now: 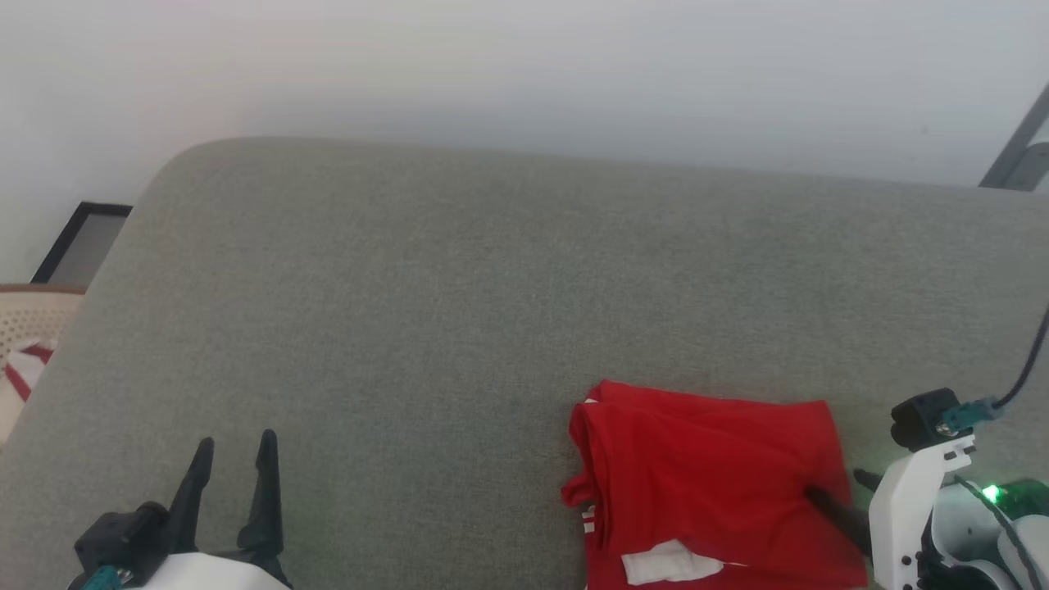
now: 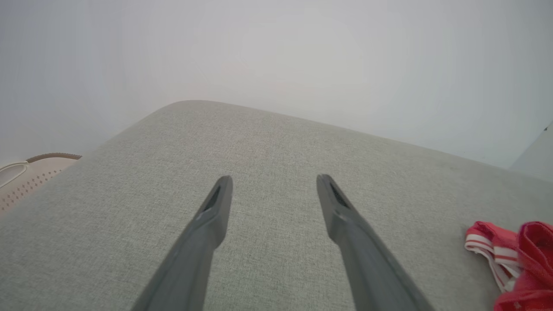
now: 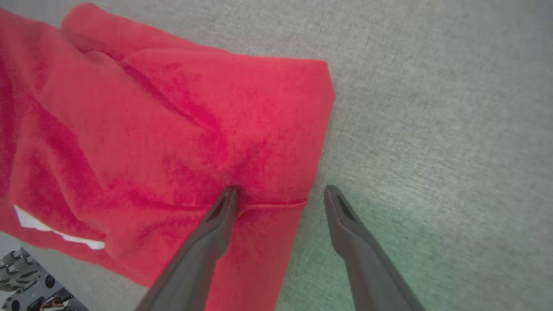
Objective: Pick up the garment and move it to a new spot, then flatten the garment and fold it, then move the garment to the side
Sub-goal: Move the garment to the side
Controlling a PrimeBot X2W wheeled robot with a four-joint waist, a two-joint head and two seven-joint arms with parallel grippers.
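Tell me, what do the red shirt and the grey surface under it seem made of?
The red shirt: soft knit cloth, matte and slightly fuzzy; it creases and folds limply. The grey surface: woven upholstery fabric, matte, fine speckled weave; probably padded, given its rounded corner.

Head camera high over cushion [image 1: 410, 311]; wrist cameras low; garment [image 1: 713, 475] shared throughout.

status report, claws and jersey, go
Left claw open, above the cushion. Right claw open, straddling the edge of the jersey, one finger on the cloth. Jersey folded, lying on the cushion. Basket off to the left, out of the way.
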